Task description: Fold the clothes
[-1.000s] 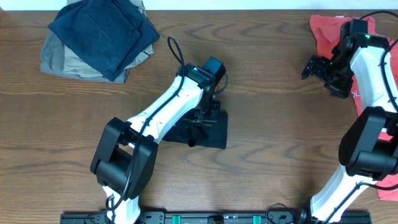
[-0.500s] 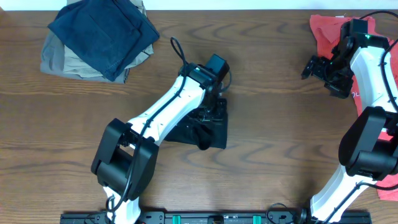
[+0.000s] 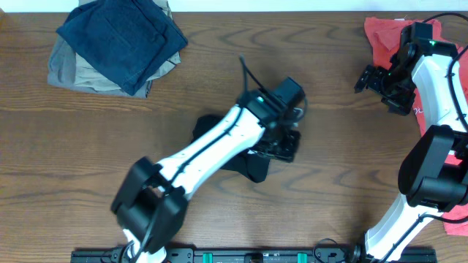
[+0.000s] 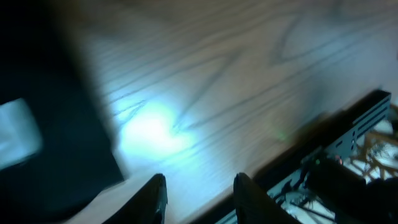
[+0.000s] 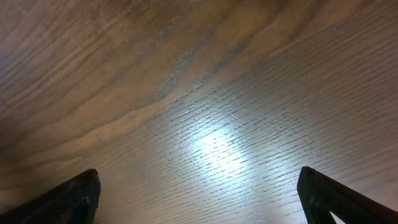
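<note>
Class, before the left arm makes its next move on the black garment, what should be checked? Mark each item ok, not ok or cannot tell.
1. Left gripper free of cloth: ok, only table between its fingers.
2. Black garment lying flat: cannot tell, left arm covers much of it.
3. Right gripper open, away from garment: ok.
4. Coral-red shirt apart from garment: ok.
5. Navy garment and khaki garment apart from it: ok.
</note>
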